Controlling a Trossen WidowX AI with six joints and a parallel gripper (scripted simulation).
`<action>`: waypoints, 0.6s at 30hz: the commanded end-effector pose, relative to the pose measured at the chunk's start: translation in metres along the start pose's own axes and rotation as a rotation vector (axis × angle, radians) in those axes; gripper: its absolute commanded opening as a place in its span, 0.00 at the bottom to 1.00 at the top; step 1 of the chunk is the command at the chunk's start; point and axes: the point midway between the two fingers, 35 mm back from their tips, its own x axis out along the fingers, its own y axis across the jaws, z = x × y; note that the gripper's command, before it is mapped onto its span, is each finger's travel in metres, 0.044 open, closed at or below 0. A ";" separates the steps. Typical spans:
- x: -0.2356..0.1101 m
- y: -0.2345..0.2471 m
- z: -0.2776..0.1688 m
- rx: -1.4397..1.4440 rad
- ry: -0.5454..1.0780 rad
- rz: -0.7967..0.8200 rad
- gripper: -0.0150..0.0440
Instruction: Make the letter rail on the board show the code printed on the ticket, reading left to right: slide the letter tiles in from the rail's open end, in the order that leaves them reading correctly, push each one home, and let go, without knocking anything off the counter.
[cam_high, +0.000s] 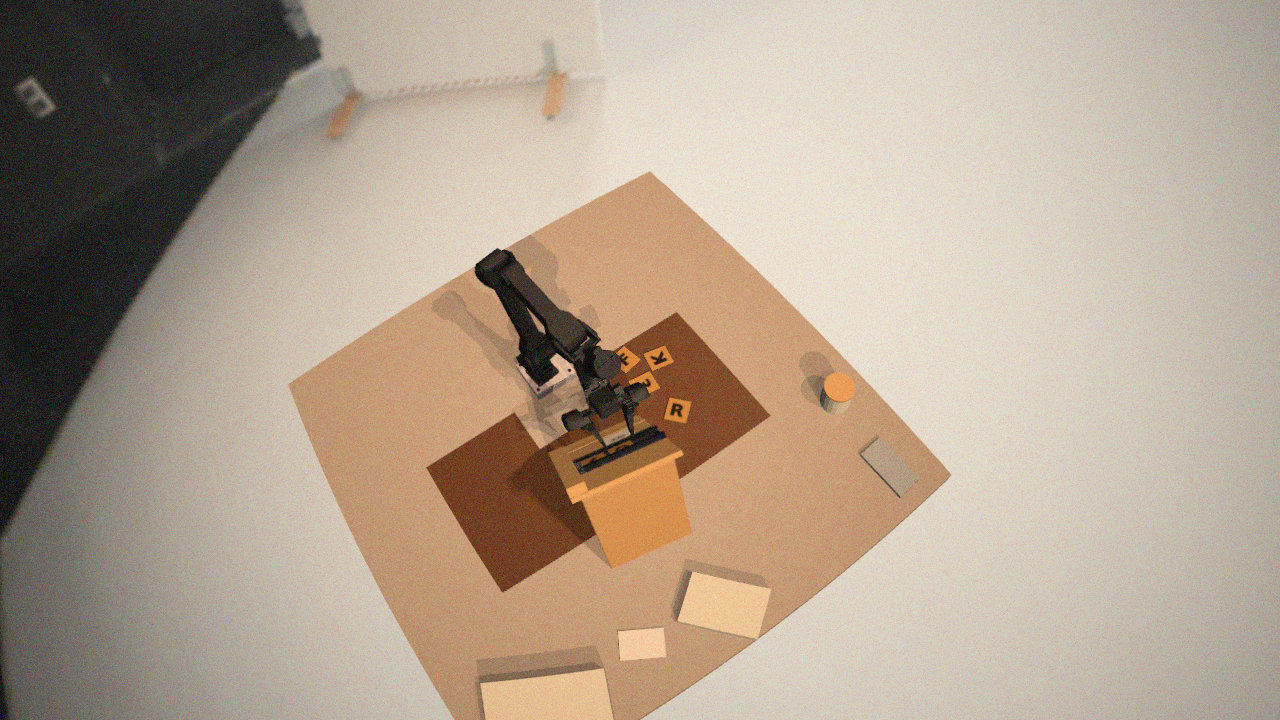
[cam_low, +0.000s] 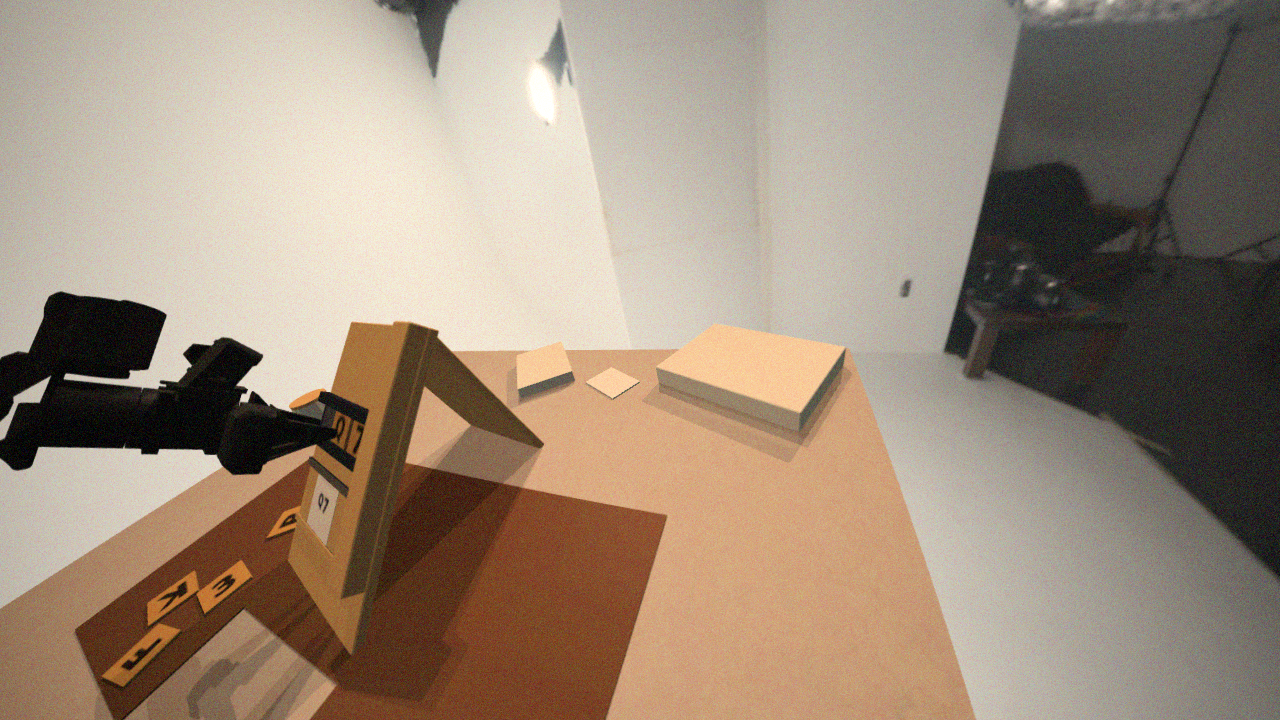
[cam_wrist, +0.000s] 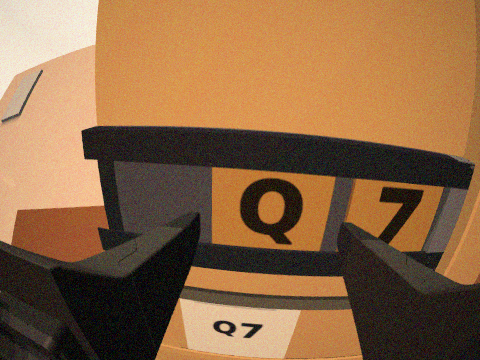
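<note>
The orange board (cam_high: 635, 514) (cam_low: 375, 402) (cam_wrist: 287, 40) stands upright on a prop. Its dark letter rail (cam_high: 622, 450) (cam_wrist: 267, 150) holds a Q tile (cam_wrist: 274, 210) and, to its right, a 7 tile (cam_wrist: 396, 210); a gap shows between them. The white ticket (cam_wrist: 236, 328) (cam_low: 322, 505) below reads Q7. My gripper (cam_high: 617, 420) (cam_low: 322, 429) (cam_wrist: 271, 228) is open. Its fingers stand on either side of the Q tile with a small gap on each side. Loose tiles F (cam_high: 627, 360) (cam_low: 140, 655), K (cam_high: 659, 358) (cam_low: 172, 598), E (cam_high: 646, 385) (cam_low: 223, 586) and R (cam_high: 678, 410) lie on the mat.
A dark brown mat (cam_high: 501, 519) lies under the board. An orange-topped cylinder (cam_high: 837, 391) and a grey slab (cam_high: 888, 465) sit at the right edge. Pale boxes (cam_high: 723, 604) (cam_high: 546, 694) (cam_low: 751, 371) and a flat card (cam_high: 641, 642) lie behind the board.
</note>
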 end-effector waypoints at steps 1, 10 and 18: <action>-0.003 0.000 0.000 0.006 -0.005 -0.002 0.75; -0.008 0.001 -0.001 0.006 -0.004 -0.002 0.75; -0.011 0.001 -0.002 0.006 -0.004 -0.002 0.75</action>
